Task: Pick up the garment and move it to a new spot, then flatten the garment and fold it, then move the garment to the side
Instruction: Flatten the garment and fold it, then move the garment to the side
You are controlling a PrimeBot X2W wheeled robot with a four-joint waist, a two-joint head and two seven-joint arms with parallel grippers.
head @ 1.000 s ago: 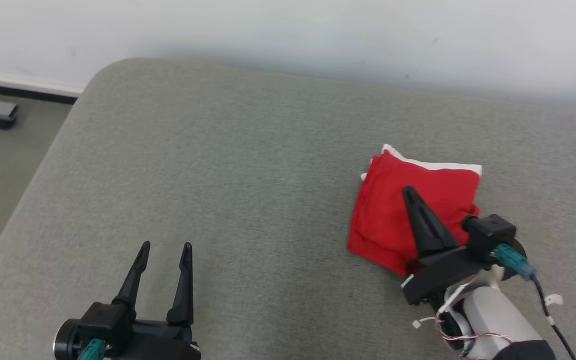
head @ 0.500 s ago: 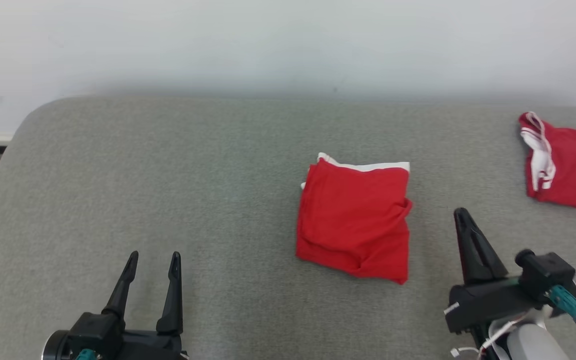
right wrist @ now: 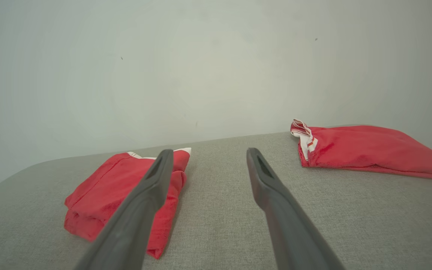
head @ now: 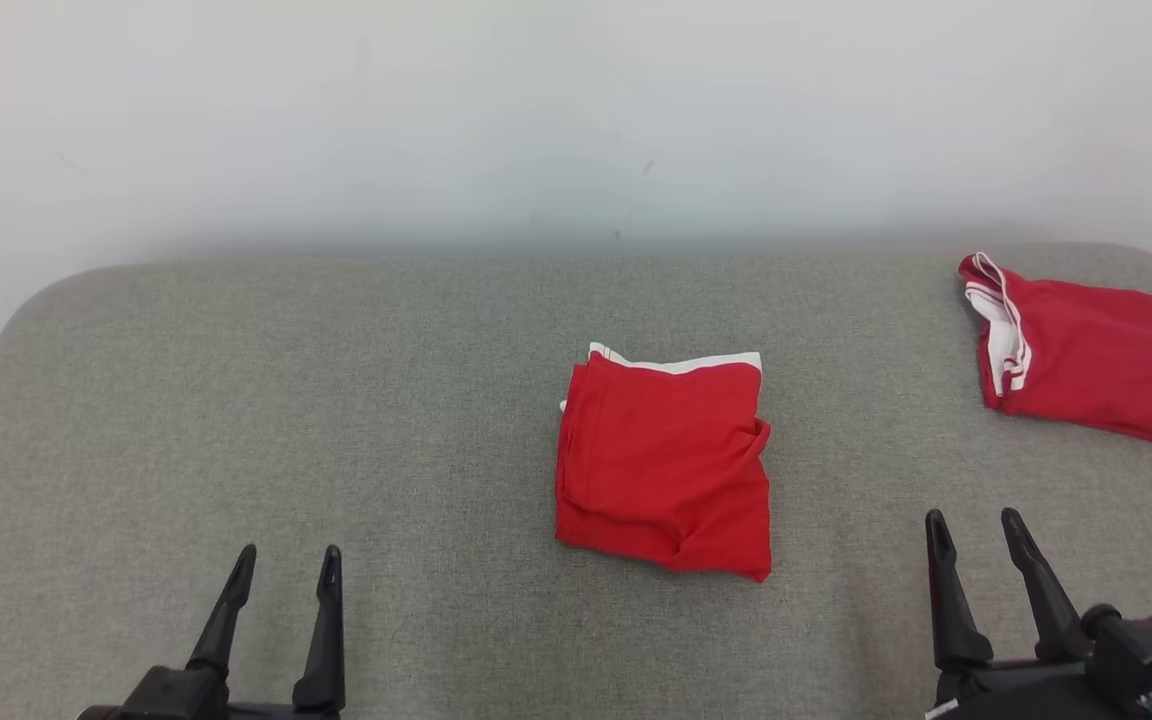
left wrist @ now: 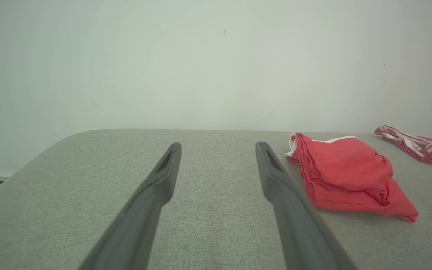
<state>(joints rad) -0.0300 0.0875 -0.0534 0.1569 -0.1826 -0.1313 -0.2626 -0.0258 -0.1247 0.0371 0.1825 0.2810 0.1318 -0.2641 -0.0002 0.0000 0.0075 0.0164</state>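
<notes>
A red garment [head: 664, 465] with a white edge lies folded into a small square in the middle of the grey padded surface [head: 386, 400]. It also appears in the left wrist view [left wrist: 345, 176] and the right wrist view [right wrist: 118, 191]. My left gripper [head: 285, 556] stands open at the lower left, well clear of the fold, nothing between its fingers [left wrist: 216, 146]. My right gripper [head: 972, 522] is open at the lower right, to the right of the garment and not touching it [right wrist: 208, 152].
A second red garment [head: 1096, 350] with white striped trim lies spread at the far right edge of the surface [right wrist: 369, 150]. A pale wall [head: 576, 120] rises just behind the surface. Its rounded left corner drops off towards the floor.
My right gripper has moved away from the folded garment, drawn back to the lower right and opened. The camera has swung right, bringing the second garment into view.
</notes>
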